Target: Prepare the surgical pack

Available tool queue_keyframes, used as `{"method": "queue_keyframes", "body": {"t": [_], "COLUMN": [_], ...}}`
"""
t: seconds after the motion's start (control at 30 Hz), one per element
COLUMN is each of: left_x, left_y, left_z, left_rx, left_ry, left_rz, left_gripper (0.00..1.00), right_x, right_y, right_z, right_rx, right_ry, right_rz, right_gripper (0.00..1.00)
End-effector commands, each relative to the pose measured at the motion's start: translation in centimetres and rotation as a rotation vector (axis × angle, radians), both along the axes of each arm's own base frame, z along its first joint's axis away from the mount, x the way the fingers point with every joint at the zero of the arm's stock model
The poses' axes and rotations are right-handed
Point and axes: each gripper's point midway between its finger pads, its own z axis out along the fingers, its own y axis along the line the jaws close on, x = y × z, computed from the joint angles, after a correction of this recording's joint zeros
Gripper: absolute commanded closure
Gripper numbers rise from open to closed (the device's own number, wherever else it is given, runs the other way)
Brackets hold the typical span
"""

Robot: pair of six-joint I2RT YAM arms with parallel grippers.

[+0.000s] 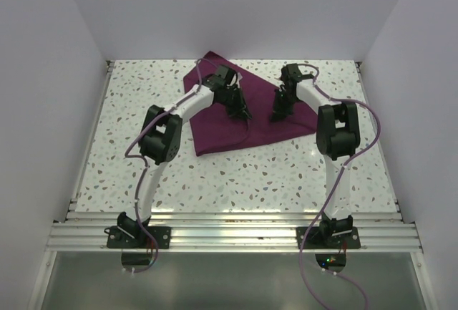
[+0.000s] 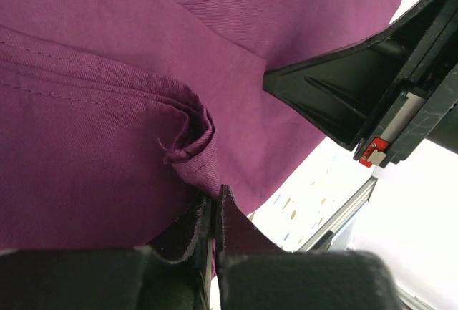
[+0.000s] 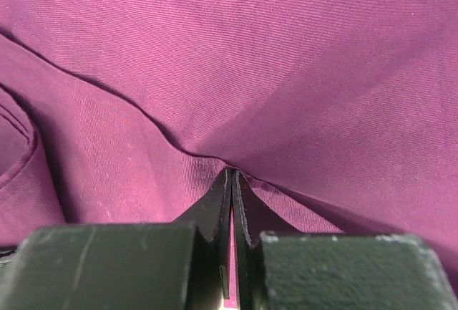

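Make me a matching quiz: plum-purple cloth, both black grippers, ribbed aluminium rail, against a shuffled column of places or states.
1. plum-purple cloth
2. left gripper
3. right gripper
4. ribbed aluminium rail

A. at near edge of speckled table
B. shut on cloth beside bunched stitched hem
C. shut on smooth cloth fold
D. spread at far middle

Pairs: 1-D, 2-B, 3-C, 4-A

Seemingly open table (image 1: 250, 177) in front of cloth (image 1: 222, 138).

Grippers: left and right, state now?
Left gripper: shut on the cloth.
Right gripper: shut on the cloth.
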Motion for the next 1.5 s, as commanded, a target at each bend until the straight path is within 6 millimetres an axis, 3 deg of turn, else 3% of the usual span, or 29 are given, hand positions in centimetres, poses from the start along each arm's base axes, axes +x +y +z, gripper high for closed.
{"method": "queue_keyframes", "body": {"t": [0.0,0.07,0.1,0.2,0.23,0.3,0.33,0.37,0.4,0.43,0.47,0.5,0.53,0.57,0.6,0.63,0.67,0.7,0.77,0.8,0.93,1.07,1.2,1.33,1.47], "left_x": [0.7,0.5,0.6,0.8,0.9,1.2,1.3,1.3,1.6,1.6,1.3,0.9,1.0,0.7,0.3,-0.7,-1.0,-2.3,-3.4,-4.4,-5.8,-5.9,-6.8,-7.6,-8.9], "left_y": [-2.4,-2.4,-2.3,-1.6,-0.9,0.4,1.5,2.4,3.4,4.9,5.9,7.6,8.7,10.3,11.1,11.8,12.9,13.5,13.0,13.2,12.5,12.4,12.3,12.6,13.3], "left_z": [2.7,2.7,2.8,4.5,4.6,6.6,6.9,9.0,9.9,9.8,12.4,11.5,12.0,13.7,13.4,11.6,12.0,9.8,9.6,8.0,6.3,5.1,3.5,1.3,-0.4], "left_rx": [-0.098,-0.099,-0.095,-0.066,-0.022,0.029,0.083,0.095,0.117,0.170,0.178,0.218,0.244,0.239,0.243,0.235,0.215,0.210,0.123,0.117,0.059,0.062,0.052,0.055,0.055], "left_ry": [-0.054,-0.058,-0.066,-0.137,-0.150,-0.234,-0.252,-0.310,-0.338,-0.353,-0.418,-0.406,-0.439,-0.474,-0.472,-0.432,-0.430,-0.372,-0.361,-0.324,-0.288,-0.266,-0.180,-0.114,-0.069], "left_rz": [-0.038,-0.052,-0.056,-0.079,-0.070,-0.083,-0.063,-0.065,-0.048,-0.019,-0.010,0.004,0.015,0.038,0.041,0.022,0.034,0.022,-0.009,-0.022,-0.054,-0.080,-0.078,-0.047,-0.028], "left_gripper": [0.94,0.81,0.70,0.56,0.55,0.47,0.46,0.45,0.45,0.45,0.45,0.46,0.48,0.49,0.57,0.62,0.67,0.78,0.85,0.90,0.96,0.96,0.96,0.97,0.97], "right_x": [-4.1,-4.0,-3.9,-3.3,-3.0,-2.3,-2.0,-1.7,-1.2,-1.0,-0.8,-0.4,-0.2,-0.2,-0.1,-0.1,-0.2,-0.7,-1.4,-1.7,-4.9,-7.5,-8.5,-8.9,-8.8], "right_y": [-0.2,-0.1,-0.1,0.1,0.1,0.4,0.4,0.4,0.4,0.3,0.2,-0.3,-0.5,-0.6,-0.4,-0.1,0.0,0.6,2.7,4.2,12.7,16.8,18.2,18.0,16.3], "right_z": [-6.4,-6.2,-6.0,-4.6,-4.1,-2.4,-1.8,-1.1,0.2,1.0,1.8,3.4,4.3,5.1,6.0,7.2,8.0,8.7,11.1,11.1,14.4,11.6,9.2,7.1,4.5], "right_rx": [-0.045,-0.044,-0.045,-0.036,-0.035,-0.026,-0.022,-0.024,-0.027,-0.032,-0.041,-0.065,-0.076,-0.083,-0.076,-0.069,-0.068,-0.060,0.048,0.112,0.539,0.657,0.688,0.682,0.633], "right_ry": [0.197,0.192,0.191,0.160,0.147,0.120,0.112,0.100,0.081,0.069,0.055,0.027,0.010,-0.005,-0.023,-0.046,-0.057,-0.056,-0.083,-0.097,-0.081,-0.008,0.020,0.058,0.098], "right_rz": [0.010,0.012,0.010,0.010,0.008,0.009,0.008,0.008,0.011,0.018,0.021,0.015,0.020,0.022,0.029,0.039,0.045,0.058,0.084,0.107,0.268,0.373,0.385,0.393,0.346], "right_gripper": [1.00,1.00,1.00,1.00,1.00,1.00,1.00,1.00,0.99,0.98,0.97,0.95,0.95,0.94,0.94,0.93,0.92,0.90,0.88,0.86,0.80,0.84,0.89,0.89,0.90]}}
